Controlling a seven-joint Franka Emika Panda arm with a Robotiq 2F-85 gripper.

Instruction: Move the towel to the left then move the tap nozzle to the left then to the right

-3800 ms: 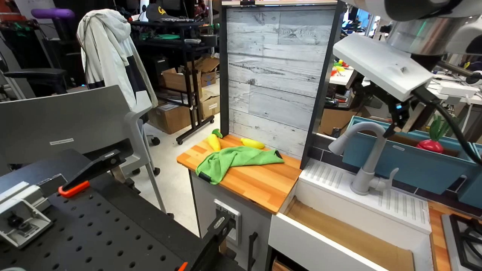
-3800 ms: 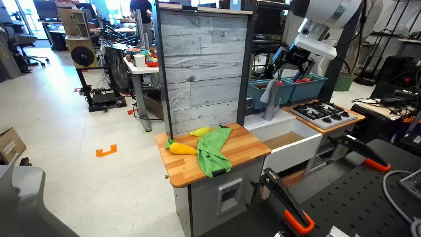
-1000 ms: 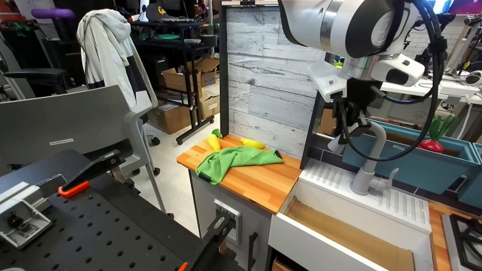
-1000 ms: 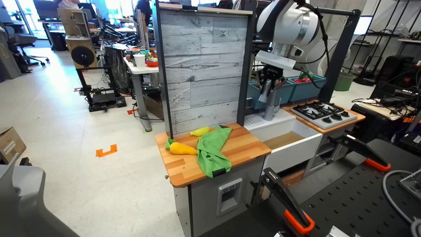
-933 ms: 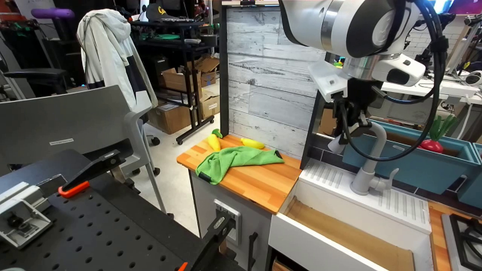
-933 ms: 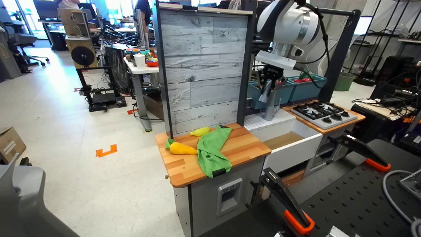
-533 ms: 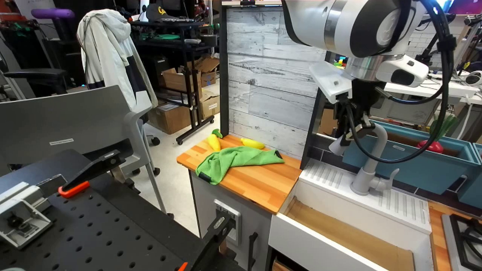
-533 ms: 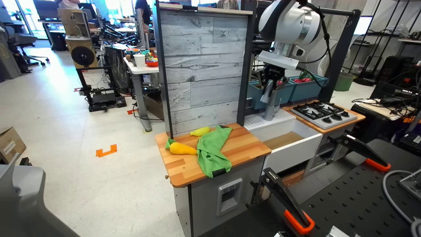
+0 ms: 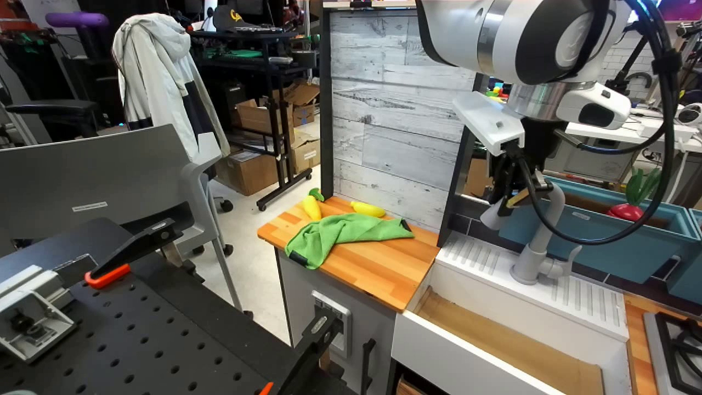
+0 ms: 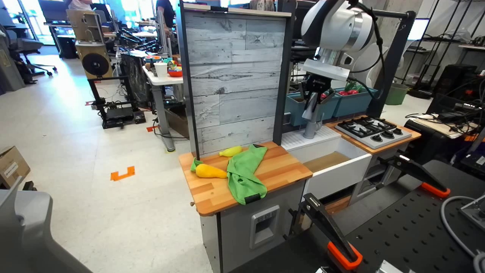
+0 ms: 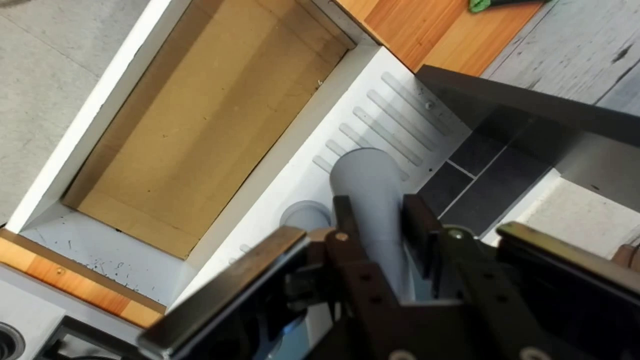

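"Beside the sink [image 9: 449, 356], item one: towel [image 9: 340, 230], green, crumpled on the wooden counter [image 9: 384, 269]. Reason?"

"Step one, judged complete. It lay well apart from item two: tap nozzle [image 11: 365, 172], grey, flared, pointing down above the draining ledge [image 9: 474, 249]."

"How held?"

"By the gripper [image 11: 378, 210], reaching down from above, partway closed, its fingers [image 11: 343, 210] one to each side of the nozzle. Apparently a hold; pressure could not be read."

"Why both sides?"

"So that either finger could push: left, then right, no regrasp wanted. Which stroke was in hand, unclear."

"And behind the flared mouth?"

"Probably to keep the fingers from sliding off the end."

"Remarks?"

"The nozzle likely turned about the tap base [image 9: 527, 269], so an arc was called for; a straight pull risked slipping. Planter [image 9: 592, 236], teal, close behind: little room for overshoot that way."
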